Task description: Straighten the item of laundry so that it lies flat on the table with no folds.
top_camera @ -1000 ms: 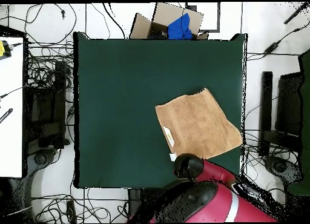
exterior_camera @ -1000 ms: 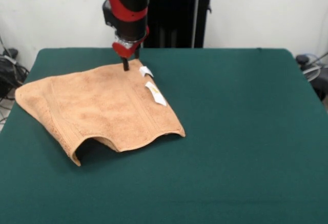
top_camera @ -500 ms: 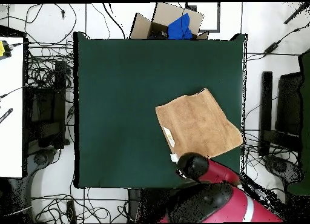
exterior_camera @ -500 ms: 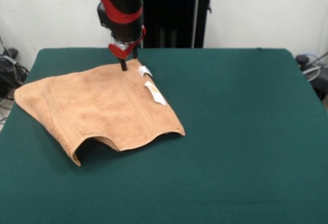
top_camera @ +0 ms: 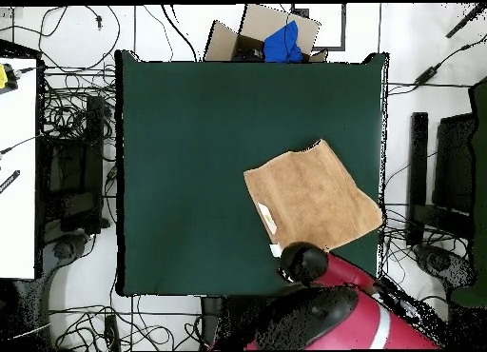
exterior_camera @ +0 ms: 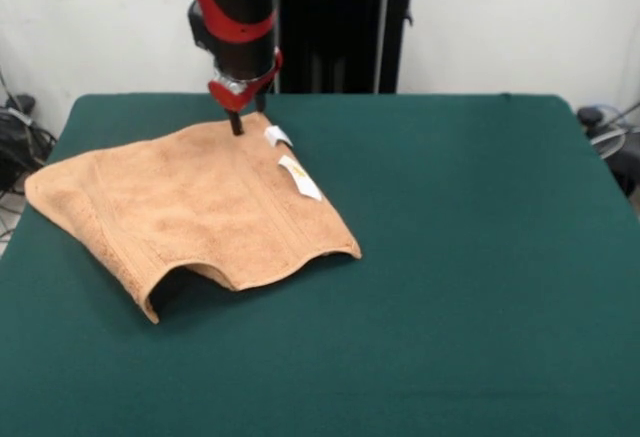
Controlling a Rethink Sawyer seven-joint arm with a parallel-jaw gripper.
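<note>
ITEM 1: towel (exterior_camera: 190, 207), orange-tan terry, 1 pc. Lies on desk (exterior_camera: 470, 287), toward the left half in front view, its left corner reaching the desk edge. Not flat: near hem arches up off the felt, dark hollow beneath; one near corner lifted. Two white tags (exterior_camera: 300, 177) along the right-hand edge.

ITEM 2: claw (exterior_camera: 238, 125), on red/black arm. Tip down at towel's far corner, just beside upper tag, touching or nearly touching cloth. Only one dark finger reads clearly; wide open, no cloth pinched.

RISKS (judgement):
- If grip on corner is thin, a pull may slip off and leave the arch as is.
- A pull away from desk centre may drag the left corner over the edge; weight of hanging cloth would then draw more off.
- A lift rather than a slide may fold the corner under, adding a crease.

VIEW NOTES:
- Front: shows raised hem, hollow, claw tip contact pt. Overhead gives none of these; arm covers claw there.
- Overhead: shows towel (top_camera: 312, 196) outline as skewed four-sided shape, and how close its corner sits to the desk (top_camera: 190, 129) edge; also cardboard box (top_camera: 262, 34) w/ blue cloth beyond the desk.
</note>
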